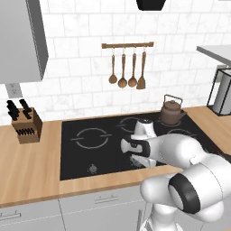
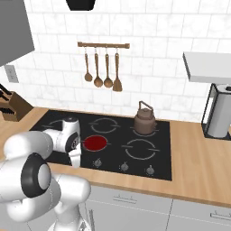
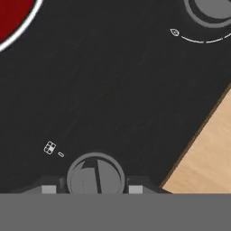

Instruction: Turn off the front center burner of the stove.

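The stove is a wide black glass cooktop set in a wooden counter. Its front center burner glows red, and its red edge shows in the hand view's top left corner. My gripper hangs low over the stove's front edge, left of the burner. In the hand view the gripper is open, one finger on each side of a small dark round knob. A second knob sits at the top right.
A brown kettle stands on the back right zone. More knobs line the front edge. A knife block sits on the left counter, and a paper towel holder on the right. Wooden utensils hang on the wall.
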{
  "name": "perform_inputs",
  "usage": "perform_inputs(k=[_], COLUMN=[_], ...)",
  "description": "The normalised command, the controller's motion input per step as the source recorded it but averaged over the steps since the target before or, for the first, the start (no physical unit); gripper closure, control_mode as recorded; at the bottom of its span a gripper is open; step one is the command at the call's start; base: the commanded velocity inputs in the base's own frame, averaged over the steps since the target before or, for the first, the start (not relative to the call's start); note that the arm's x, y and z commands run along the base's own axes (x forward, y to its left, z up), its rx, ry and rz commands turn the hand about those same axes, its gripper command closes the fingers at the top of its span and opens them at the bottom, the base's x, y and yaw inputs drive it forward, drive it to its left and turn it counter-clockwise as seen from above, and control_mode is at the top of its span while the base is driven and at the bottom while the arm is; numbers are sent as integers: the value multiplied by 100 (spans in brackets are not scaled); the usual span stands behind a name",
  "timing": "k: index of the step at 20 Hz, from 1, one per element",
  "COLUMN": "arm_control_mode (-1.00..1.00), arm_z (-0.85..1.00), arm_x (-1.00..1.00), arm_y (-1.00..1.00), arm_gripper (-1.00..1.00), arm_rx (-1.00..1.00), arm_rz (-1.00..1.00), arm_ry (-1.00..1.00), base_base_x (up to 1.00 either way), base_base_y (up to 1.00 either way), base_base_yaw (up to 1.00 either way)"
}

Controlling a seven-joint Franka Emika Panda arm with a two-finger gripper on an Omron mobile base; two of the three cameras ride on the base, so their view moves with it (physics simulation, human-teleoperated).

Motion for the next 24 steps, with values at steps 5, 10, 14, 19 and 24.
perform_inputs(k=[5,10,14,19,24], arm_control_mode=[-100,-100,-100,-100,-100], arm_z=[-4,-11,-12,-14,-15], arm_x=[0,0,0,0,0], arm_y=[0,0,0,0,0], arm_gripper=[100,100,100,100,100], arm_rx=[10,9,9,9,8], arm_rz=[-71,-74,-73,-72,-73], arm_ry=[0,0,0,0,0], base_base_x=[0,0,0,0,0], base_base_y=[0,0,0,0,0], base_base_yaw=[0,0,0,0,0])
